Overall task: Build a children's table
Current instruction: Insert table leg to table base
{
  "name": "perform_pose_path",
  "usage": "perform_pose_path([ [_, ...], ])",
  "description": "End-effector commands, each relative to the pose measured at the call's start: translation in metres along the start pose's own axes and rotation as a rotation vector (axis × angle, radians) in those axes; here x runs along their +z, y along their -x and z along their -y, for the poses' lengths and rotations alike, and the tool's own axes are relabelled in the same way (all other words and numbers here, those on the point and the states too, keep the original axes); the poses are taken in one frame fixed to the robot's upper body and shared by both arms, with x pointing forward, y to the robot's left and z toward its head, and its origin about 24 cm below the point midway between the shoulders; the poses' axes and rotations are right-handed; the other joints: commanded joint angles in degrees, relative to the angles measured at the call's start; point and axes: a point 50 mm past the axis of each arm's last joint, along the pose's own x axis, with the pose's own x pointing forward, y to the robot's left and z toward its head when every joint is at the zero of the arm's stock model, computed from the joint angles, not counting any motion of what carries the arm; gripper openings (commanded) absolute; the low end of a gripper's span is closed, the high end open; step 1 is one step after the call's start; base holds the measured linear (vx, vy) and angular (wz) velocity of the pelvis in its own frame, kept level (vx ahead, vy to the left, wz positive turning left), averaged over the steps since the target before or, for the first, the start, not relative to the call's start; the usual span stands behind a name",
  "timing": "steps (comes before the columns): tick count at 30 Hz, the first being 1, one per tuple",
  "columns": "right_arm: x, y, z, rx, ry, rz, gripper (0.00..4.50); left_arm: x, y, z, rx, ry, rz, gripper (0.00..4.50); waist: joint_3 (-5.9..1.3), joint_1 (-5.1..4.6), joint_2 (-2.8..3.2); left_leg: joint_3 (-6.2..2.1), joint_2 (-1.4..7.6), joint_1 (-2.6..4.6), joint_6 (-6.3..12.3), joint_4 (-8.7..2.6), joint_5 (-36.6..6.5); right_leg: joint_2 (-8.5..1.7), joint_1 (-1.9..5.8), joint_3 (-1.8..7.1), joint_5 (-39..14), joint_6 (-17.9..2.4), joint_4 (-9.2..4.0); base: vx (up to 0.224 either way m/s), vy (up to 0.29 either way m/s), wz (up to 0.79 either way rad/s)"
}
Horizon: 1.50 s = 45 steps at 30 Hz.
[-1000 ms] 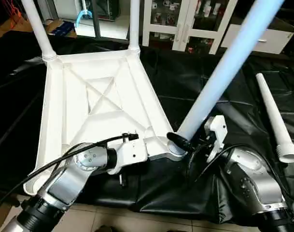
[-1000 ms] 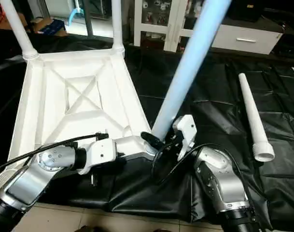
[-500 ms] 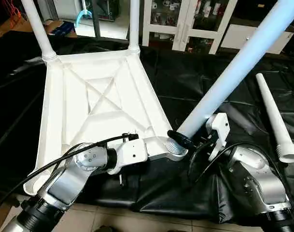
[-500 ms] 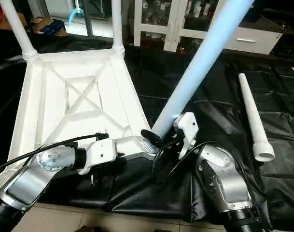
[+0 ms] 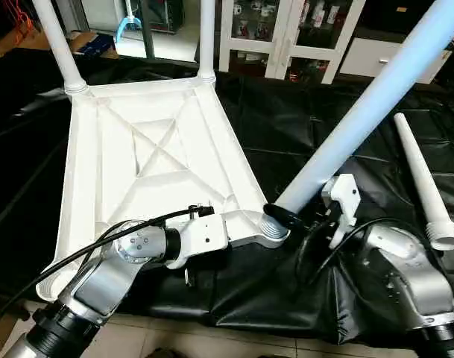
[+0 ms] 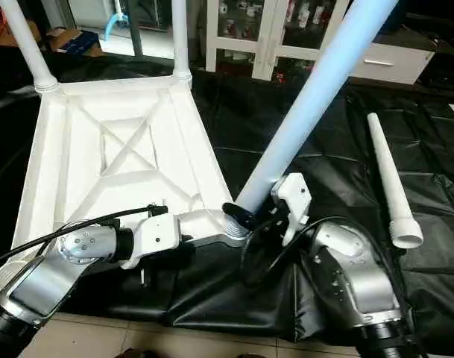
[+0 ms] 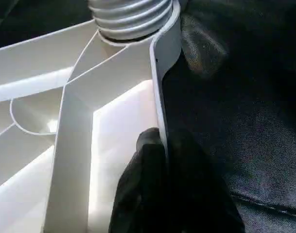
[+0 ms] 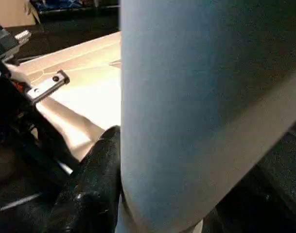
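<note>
The children's table top (image 5: 159,149) lies underside up on a black sheet, ribs showing. Two white legs (image 5: 59,45) (image 5: 206,37) stand in its far corner sockets. My right gripper (image 5: 286,218) is shut on a third leg (image 5: 361,112), which leans up and to the right. That leg's threaded end (image 7: 133,17) sits at the near right corner socket. In the right wrist view this leg (image 8: 201,107) is beside a black finger (image 8: 94,184). My left gripper (image 7: 162,160) is shut on the top's near rim, close to that socket. Another leg (image 5: 424,179) lies loose at the right.
A white glass-door cabinet (image 5: 286,37) and a white drawer unit (image 5: 383,56) stand behind the black sheet (image 5: 301,127). Tiled floor (image 5: 212,335) runs along the near edge. A black cable (image 5: 85,250) loops over my left forearm.
The held leg has leaned further to the right, and my right arm has shifted slightly right with it. My left gripper and the table top have stayed put.
</note>
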Motion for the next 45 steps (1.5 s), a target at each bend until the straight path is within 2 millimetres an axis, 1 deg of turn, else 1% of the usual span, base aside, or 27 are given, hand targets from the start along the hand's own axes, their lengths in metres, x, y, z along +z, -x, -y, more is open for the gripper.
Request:
perform_pose_path([
  [1,0.006,0.003,0.001,0.015,0.023,-0.008,2.39,-0.010,-0.007,0.011,-0.037,0.047,-0.006,0.00,-1.89,-0.09,-0.94,-1.22,2.39,1.36,4.84,-3.35,-8.3,-1.77,1.22,1.31,-6.5,-10.9,-3.19,0.000,0.000,0.00],
  [5,0.010,0.005,0.003,0.025,0.028,-0.018,2.39,-0.010,-0.007,0.010,-0.037,0.048,-0.007,0.00,-1.99,-0.08,-1.05,-1.24,2.41,1.38,4.88,-3.24,-8.1,-1.79,1.25,1.31,-6.7,-10.9,-3.12,0.000,0.000,0.00],
  [9,0.014,0.006,0.005,0.045,0.035,-0.033,2.39,-0.010,-0.007,0.010,-0.036,0.048,-0.008,0.00,-2.02,-0.12,-1.26,-1.26,2.42,1.29,4.63,-3.15,-9.1,-1.88,1.24,1.37,-8.8,-10.7,-3.21,0.000,0.000,0.00],
  [11,0.015,0.006,0.007,0.042,0.037,-0.037,2.39,-0.010,-0.007,0.011,-0.036,0.048,-0.008,0.00,-2.02,-0.16,-1.24,-1.28,2.44,1.32,4.44,-3.16,-9.3,-1.89,1.14,1.37,-9.4,-10.6,-3.24,0.000,0.000,0.00],
  [15,0.016,0.007,0.007,0.051,0.041,-0.045,2.39,-0.010,-0.007,0.011,-0.034,0.047,-0.008,0.00,-2.09,-0.15,-1.26,-1.27,2.39,1.29,4.58,-3.04,-8.3,-1.82,1.20,1.36,-7.9,-10.8,-3.02,0.000,0.000,0.00],
  [16,0.019,0.007,0.008,0.052,0.046,-0.041,2.39,-0.010,-0.007,0.011,-0.034,0.047,-0.008,0.00,-2.31,-0.10,-1.38,-1.27,2.36,1.26,5.04,-2.89,-7.0,-1.80,1.39,1.31,-6.1,-11.2,-2.76,0.000,0.000,0.00],
  [18,0.021,0.007,0.009,0.050,0.049,-0.038,2.39,-0.010,-0.007,0.011,-0.033,0.047,-0.008,0.00,-2.31,-0.11,-1.36,-1.24,2.33,1.23,5.53,-2.82,-6.5,-1.78,1.41,1.29,-5.2,-11.5,-2.66,0.000,0.000,0.00],
  [22,0.024,0.007,0.009,0.052,0.057,-0.034,2.39,-0.011,-0.007,0.011,-0.033,0.047,-0.009,0.00,-2.38,-0.10,-1.35,-1.22,2.35,1.31,5.56,-2.75,-6.9,-1.84,1.40,1.31,-6.1,-11.7,-2.72,0.000,0.000,0.00],
  [26,0.027,0.008,0.009,0.063,0.062,-0.040,2.39,-0.011,-0.007,0.010,-0.033,0.047,-0.009,0.00,-2.47,-0.03,-1.33,-1.20,2.35,1.34,5.89,-2.66,-5.9,-1.77,1.48,1.29,-4.4,-12.0,-2.50,0.000,0.000,0.00],
  [30,0.028,0.011,0.008,0.083,0.063,-0.065,2.39,-0.011,-0.007,0.010,-0.034,0.048,-0.010,0.00,-2.47,-0.02,-1.40,-1.19,2.34,1.35,6.25,-2.57,-5.9,-1.82,1.54,1.29,-4.1,-12.2,-2.45,0.000,0.000,0.00],
  [32,0.028,0.012,0.009,0.084,0.068,-0.076,2.39,-0.011,-0.007,0.010,-0.034,0.048,-0.009,0.00,-2.41,-0.05,-1.49,-1.20,2.34,1.31,6.19,-2.58,-6.1,-1.81,1.54,1.27,-4.7,-12.2,-2.51,0.000,0.000,0.00],
  [34,0.029,0.012,0.010,0.079,0.071,-0.076,2.39,-0.010,-0.007,0.010,-0.033,0.049,-0.009,0.00,-2.43,-0.04,-1.45,-1.19,2.34,1.33,6.20,-2.56,-6.0,-1.82,1.50,1.29,-4.7,-12.3,-2.47,0.000,0.000,0.00],
  [37,0.034,0.013,0.013,0.056,0.065,-0.053,2.39,-0.010,-0.007,0.010,-0.030,0.050,-0.009,0.00,-2.42,-0.04,-1.48,-1.20,2.33,1.36,6.04,-2.55,-6.5,-1.83,1.49,1.29,-5.4,-12.1,-2.52,0.000,0.000,0.00],
  [43,0.034,0.014,0.014,0.061,0.055,-0.048,2.39,-0.010,-0.007,0.010,-0.029,0.051,-0.009,0.00,-2.44,-0.03,-1.54,-1.20,2.30,1.35,6.19,-2.50,-6.2,-1.81,1.50,1.28,-5.1,-12.1,-2.46,0.000,0.000,0.00],
  [45,0.035,0.015,0.014,0.061,0.048,-0.043,2.17,-0.011,-0.007,0.010,-0.029,0.051,-0.009,0.00,-2.38,-0.04,-1.55,-1.20,2.27,1.28,6.24,-2.51,-6.3,-1.80,1.50,1.26,-5.3,-12.0,-2.49,0.000,0.000,0.00],
])
